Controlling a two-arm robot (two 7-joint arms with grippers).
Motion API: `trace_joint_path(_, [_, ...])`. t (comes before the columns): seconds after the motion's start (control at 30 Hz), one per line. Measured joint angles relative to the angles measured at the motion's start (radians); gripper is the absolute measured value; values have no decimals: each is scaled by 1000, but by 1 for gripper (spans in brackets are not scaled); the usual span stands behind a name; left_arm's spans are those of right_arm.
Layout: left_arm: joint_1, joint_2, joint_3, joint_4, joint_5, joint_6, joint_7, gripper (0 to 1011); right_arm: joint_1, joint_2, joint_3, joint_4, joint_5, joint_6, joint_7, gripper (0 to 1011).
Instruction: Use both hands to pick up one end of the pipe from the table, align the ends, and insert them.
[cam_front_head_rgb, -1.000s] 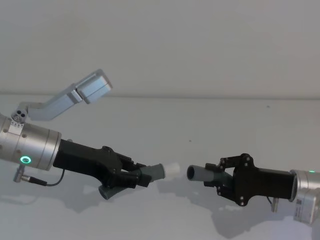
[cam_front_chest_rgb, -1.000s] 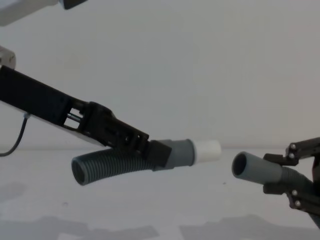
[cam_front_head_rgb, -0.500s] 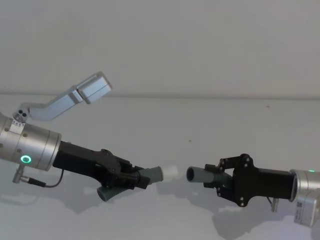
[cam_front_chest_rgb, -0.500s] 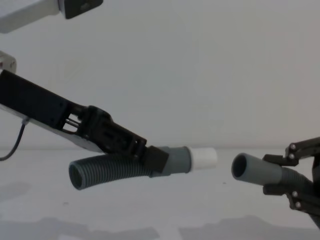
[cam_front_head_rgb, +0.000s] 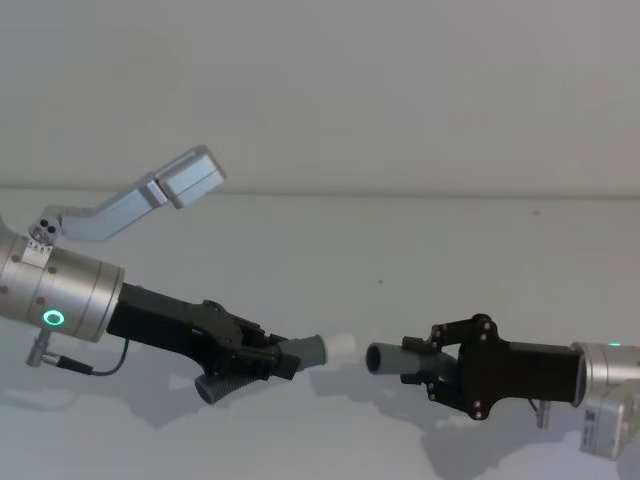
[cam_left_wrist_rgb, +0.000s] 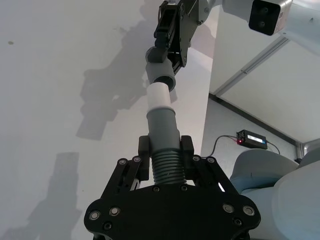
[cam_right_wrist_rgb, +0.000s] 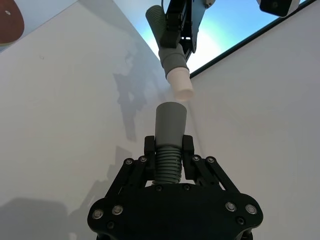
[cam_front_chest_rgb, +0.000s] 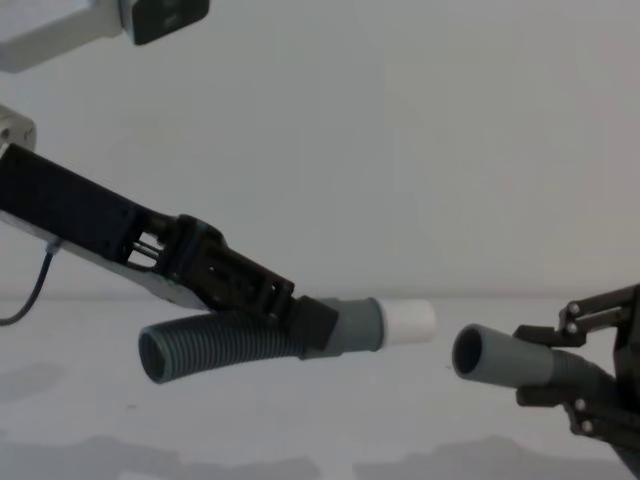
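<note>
Aligning: L black skeletal gripper (cam_front_head_rgb: 281, 358), fingers clamped on dark grey ribbed hose (cam_front_chest_rgb: 222, 340) behind white-tipped grey cuff (cam_front_head_rgb: 320, 350); R black gripper (cam_front_head_rgb: 416, 361) likewise behind open grey socket cuff (cam_front_head_rgb: 384, 357) at 3 o'clock; next, level axes & insert.

Plain white wall (cam_front_head_rgb: 420, 80), soft light

The pipe (cam_front_chest_rgb: 220, 345) is ribbed dark grey, its cuffs (cam_front_chest_rgb: 355, 325) plain grey, one tip (cam_front_chest_rgb: 410, 319) white; left claw (cam_left_wrist_rgb: 165, 149) and right claw (cam_right_wrist_rgb: 169, 145) are black.

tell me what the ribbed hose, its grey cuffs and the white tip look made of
Ribbed hose: likely flexible plastic, dark grey and matte; the corrugations and the bent run suggest it. Grey cuff and socket cuff: smooth and dull, probably moulded plastic or rubber; I cannot tell which. White tip: smooth, straight-walled, seemingly rigid plastic.
</note>
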Motion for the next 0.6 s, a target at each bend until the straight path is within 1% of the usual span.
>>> trace_joint_path(0.6, [-3,7,15,8,-15,1,-3,349,21,-8,-22,9,-13,3,-5,277])
